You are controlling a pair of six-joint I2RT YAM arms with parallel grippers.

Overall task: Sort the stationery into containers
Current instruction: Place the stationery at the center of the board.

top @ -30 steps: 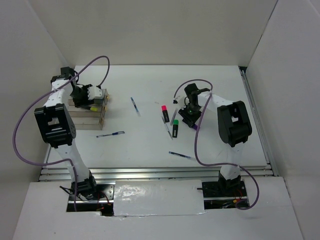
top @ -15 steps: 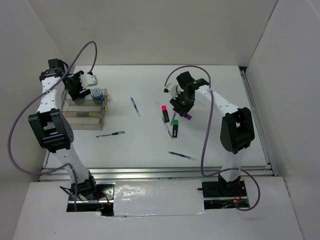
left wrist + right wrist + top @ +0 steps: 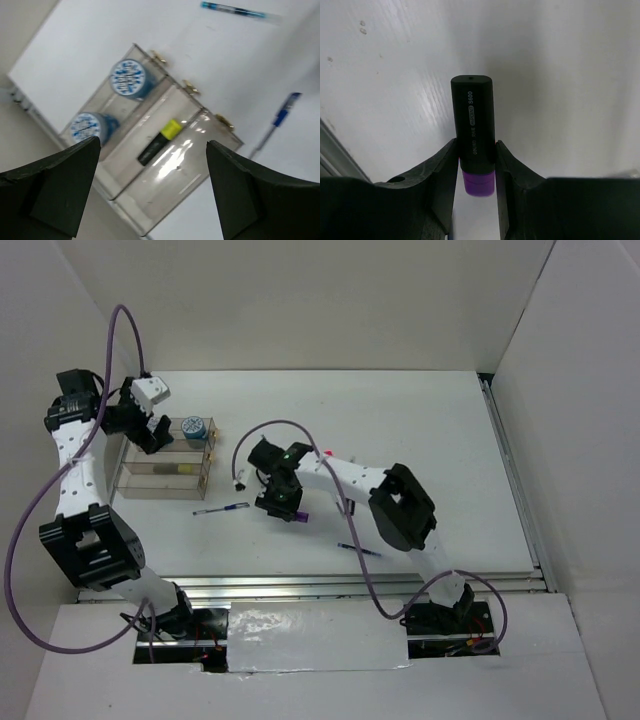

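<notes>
Purple highlighter [image 3: 472, 130] clamped in right gripper [image 3: 285, 502] above table [image 3: 430, 420], well short of box [image 3: 160, 480]; left gripper [image 3: 150, 415] spread wide above it. Boxed: two tubs [image 3: 128, 78], yellow highlighter [image 3: 159, 140]. Outstanding: loose pens [image 3: 222, 508], plus this purple one.

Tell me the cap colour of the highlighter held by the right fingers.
Purple cap on the highlighter; clearest in the right wrist view.

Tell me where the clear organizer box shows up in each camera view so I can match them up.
Top external: the organizer box sits at the left of the picture.
Left wrist: it fills the centre, framed by the open left fingers.
Right wrist: not in it; only the purple-capped highlighter gripped by the right fingers.
Shared landmark: the blue pen lying just beside the box.
</notes>
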